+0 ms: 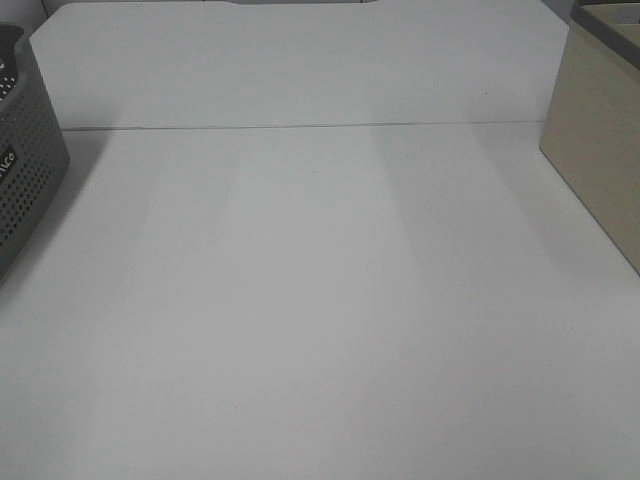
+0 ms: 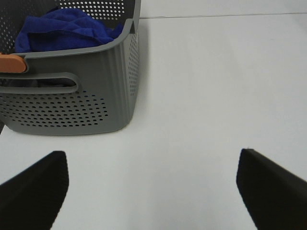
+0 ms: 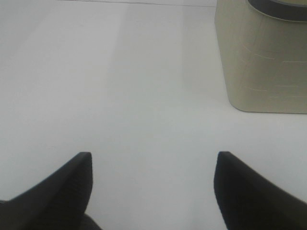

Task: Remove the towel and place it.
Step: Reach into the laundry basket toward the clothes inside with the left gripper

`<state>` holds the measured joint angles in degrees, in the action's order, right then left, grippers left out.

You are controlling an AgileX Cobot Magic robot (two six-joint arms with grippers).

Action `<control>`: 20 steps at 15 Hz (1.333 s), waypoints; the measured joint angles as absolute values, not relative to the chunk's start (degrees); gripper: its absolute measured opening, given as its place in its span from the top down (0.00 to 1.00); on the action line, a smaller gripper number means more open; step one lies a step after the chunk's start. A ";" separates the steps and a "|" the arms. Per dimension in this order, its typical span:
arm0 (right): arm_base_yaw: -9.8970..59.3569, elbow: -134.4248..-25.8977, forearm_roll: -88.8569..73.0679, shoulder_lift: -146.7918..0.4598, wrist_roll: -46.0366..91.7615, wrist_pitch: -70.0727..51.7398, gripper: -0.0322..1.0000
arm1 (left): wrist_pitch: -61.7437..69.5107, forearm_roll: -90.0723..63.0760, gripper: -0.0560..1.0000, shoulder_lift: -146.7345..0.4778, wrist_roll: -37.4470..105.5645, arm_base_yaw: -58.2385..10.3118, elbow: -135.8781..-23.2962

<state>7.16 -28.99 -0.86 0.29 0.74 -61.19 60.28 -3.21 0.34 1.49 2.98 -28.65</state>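
The towel (image 2: 64, 28), a deep blue plush cloth, lies crumpled inside a grey perforated basket (image 2: 96, 96) in the left wrist view. My left gripper (image 2: 153, 189) is open over bare table, a short way in front of the basket, nothing between its black fingers (image 2: 36, 187). My right gripper (image 3: 152, 187) is also open and empty over the white table, with a beige bin (image 3: 264, 62) ahead of it to one side. Neither gripper appears in the exterior high view, where the towel is hidden.
The grey basket (image 1: 25, 170) stands at the table's left edge and the beige bin (image 1: 600, 150) at the right edge. A white table (image 1: 320, 300) spans between them, with a seam line across the back. An orange piece (image 2: 10, 63) sits on the basket's rim.
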 joint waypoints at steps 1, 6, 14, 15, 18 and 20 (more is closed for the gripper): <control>7.16 -28.99 -0.86 0.29 0.74 -61.19 0.29 | 60.28 -3.21 0.10 0.34 1.49 2.98 -28.65; 7.16 -28.99 -0.86 0.29 0.74 -61.19 0.29 | 60.28 -3.21 0.09 0.34 1.49 2.98 -28.65; 7.16 -28.99 -0.86 0.29 0.74 -61.19 0.29 | 60.28 -3.21 0.09 0.34 1.49 2.98 -28.65; 7.16 -28.99 -0.86 0.29 0.74 -61.19 0.29 | 60.28 -3.21 0.09 0.34 1.49 2.98 -28.65; 7.16 -28.99 -0.86 0.29 0.74 -61.19 0.29 | 60.28 -3.21 0.09 0.34 1.49 2.98 -28.65; 7.16 -28.99 -0.86 0.29 0.74 -61.19 0.29 | 60.28 -3.21 0.09 0.34 1.49 2.98 -28.65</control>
<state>7.16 -28.99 -0.86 0.29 0.74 -61.19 60.28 -3.21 0.34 1.49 2.98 -28.65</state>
